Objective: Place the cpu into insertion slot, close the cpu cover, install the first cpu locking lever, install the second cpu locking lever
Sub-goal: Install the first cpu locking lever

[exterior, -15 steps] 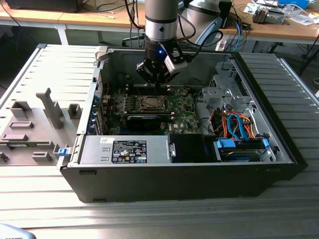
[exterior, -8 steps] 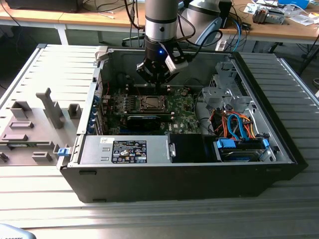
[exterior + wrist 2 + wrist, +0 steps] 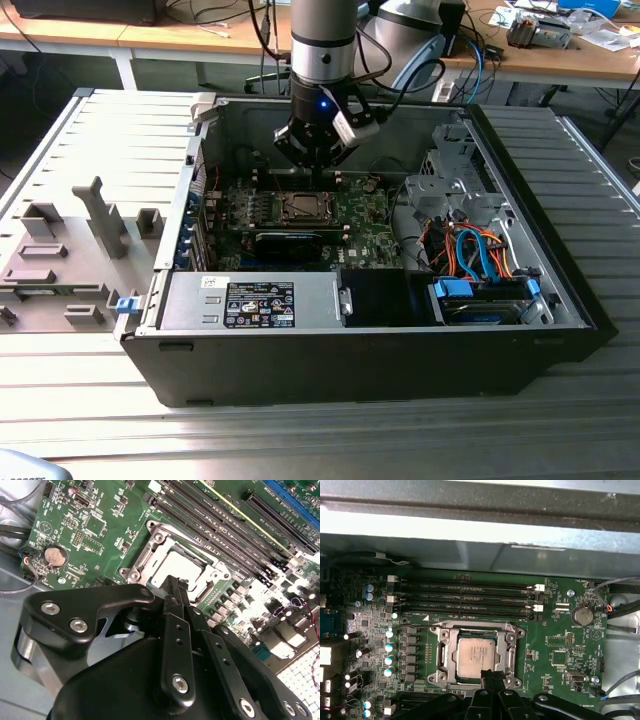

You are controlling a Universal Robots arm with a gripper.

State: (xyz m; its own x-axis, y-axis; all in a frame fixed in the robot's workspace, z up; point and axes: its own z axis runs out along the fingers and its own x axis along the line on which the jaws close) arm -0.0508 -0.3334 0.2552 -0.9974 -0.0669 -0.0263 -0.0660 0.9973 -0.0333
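The cpu, a flat silver-grey square, lies in the insertion slot on the green board. The cpu cover, a thin silver frame, lies flat around the chip, which shows through its window. In the second wrist view the cpu and the cpu cover appear just beyond my fingers. My gripper hangs over one edge of the socket, shut, with nothing between its fingertips. In the exterior view the gripper stands a little above the slot. I cannot tell how the locking levers sit.
Long black memory slots run beside the socket. A black card lies in front of it. A drive cage with orange and blue cables fills the case's right side. A grey fixture plate sits outside the case.
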